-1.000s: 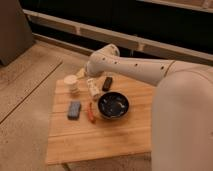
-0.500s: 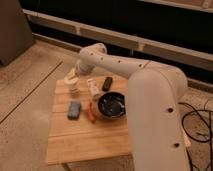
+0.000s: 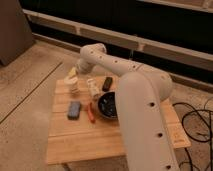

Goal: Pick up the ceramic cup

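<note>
The ceramic cup is small, cream-beige and stands upright near the far left corner of the wooden table. My gripper is at the end of the white arm, directly above the cup and very close to its rim. Whether it touches the cup cannot be told. The arm's white links cross the right half of the view and hide part of the table.
A slim whitish bottle-like object stands just right of the cup. A dark block lies behind it. A wide black bowl, a red-orange item and a blue-grey sponge lie nearer. Cables lie on the floor at right.
My arm has swung left across the table. The gripper went from near the bottle and dark block to directly over the cup and lower. The objects have not moved.
</note>
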### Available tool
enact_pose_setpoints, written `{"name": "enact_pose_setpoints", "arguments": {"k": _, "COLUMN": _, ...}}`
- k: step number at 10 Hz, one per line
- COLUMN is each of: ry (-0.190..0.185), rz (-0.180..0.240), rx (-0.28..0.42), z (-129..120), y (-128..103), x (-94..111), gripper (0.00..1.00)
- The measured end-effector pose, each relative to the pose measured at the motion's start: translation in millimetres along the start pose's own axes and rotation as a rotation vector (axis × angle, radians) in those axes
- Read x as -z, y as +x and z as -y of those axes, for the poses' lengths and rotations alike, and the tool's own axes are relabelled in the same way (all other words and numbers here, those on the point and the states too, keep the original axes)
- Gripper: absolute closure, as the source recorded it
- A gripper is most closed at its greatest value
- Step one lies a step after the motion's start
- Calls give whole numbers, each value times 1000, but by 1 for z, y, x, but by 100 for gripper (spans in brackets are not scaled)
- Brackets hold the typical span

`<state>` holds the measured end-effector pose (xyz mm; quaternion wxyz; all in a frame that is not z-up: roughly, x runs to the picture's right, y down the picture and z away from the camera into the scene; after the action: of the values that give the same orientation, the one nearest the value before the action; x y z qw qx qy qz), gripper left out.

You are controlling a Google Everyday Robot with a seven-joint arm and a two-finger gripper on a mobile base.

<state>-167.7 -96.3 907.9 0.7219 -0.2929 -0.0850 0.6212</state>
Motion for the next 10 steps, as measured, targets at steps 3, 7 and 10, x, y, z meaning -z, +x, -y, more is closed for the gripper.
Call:
{"name": "enact_pose_setpoints", "arguments": {"k": 3, "ry": -29, "rz": 25, "rx": 44, "z": -5, "y": -9, "x": 1, "gripper": 35}}
{"name": "enact_pose_setpoints", "arguments": {"k": 7, "ry": -29, "rz": 23, "rx": 46, "z": -6, "y": -8, "x": 0, "gripper": 35}}
{"name": "enact_pose_setpoints", "arguments": {"k": 10, "ry": -79, "rz": 63, "rx": 31, "z": -21, "y": -23, "x": 9, "gripper": 35}}
